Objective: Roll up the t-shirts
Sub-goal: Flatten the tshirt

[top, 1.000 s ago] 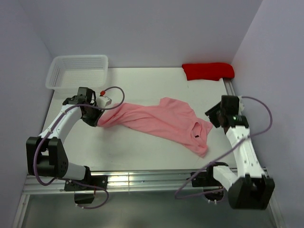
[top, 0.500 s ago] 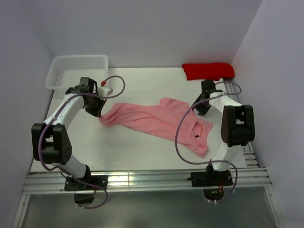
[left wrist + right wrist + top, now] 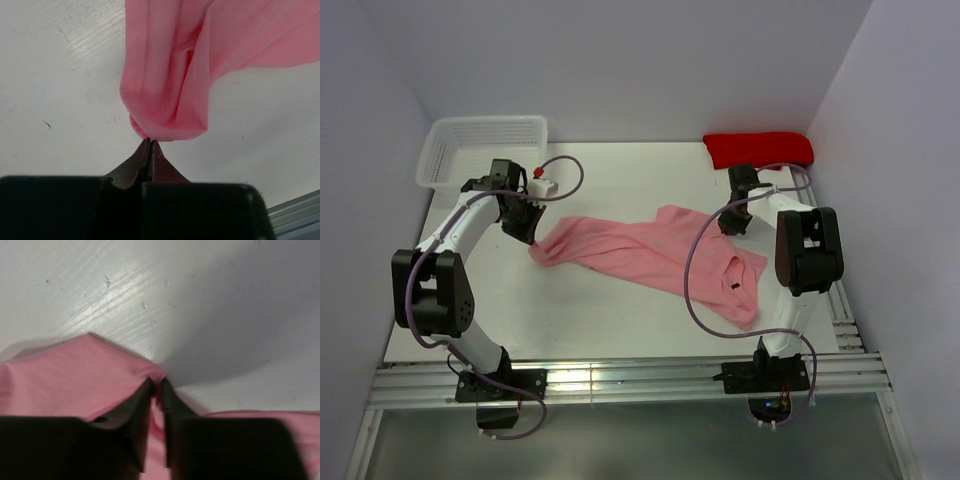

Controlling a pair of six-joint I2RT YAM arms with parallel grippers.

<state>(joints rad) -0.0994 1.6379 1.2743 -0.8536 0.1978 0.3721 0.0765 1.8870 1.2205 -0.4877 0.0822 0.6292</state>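
A salmon-pink t-shirt [image 3: 650, 255] lies crumpled and stretched across the middle of the white table. My left gripper [image 3: 532, 238] sits at its bunched left end. In the left wrist view that gripper [image 3: 149, 141] is shut, and the gathered fabric [image 3: 170, 75] meets its very tips. My right gripper [image 3: 728, 228] is at the shirt's far right edge, above the collar. The right wrist view shows this gripper [image 3: 157, 382] nearly closed, with a fold of pink fabric [image 3: 75, 380] pinched between its fingers.
A white mesh basket [image 3: 485, 121] stands at the back left corner. A folded red cloth [image 3: 758, 149] lies at the back right. Grey walls close the table on three sides, and a metal rail [image 3: 620, 378] runs along the near edge.
My right arm swung in from the table's right edge to the shirt's far right edge and closed on the fabric. The left gripper moved slightly toward the back with the shirt's left end.
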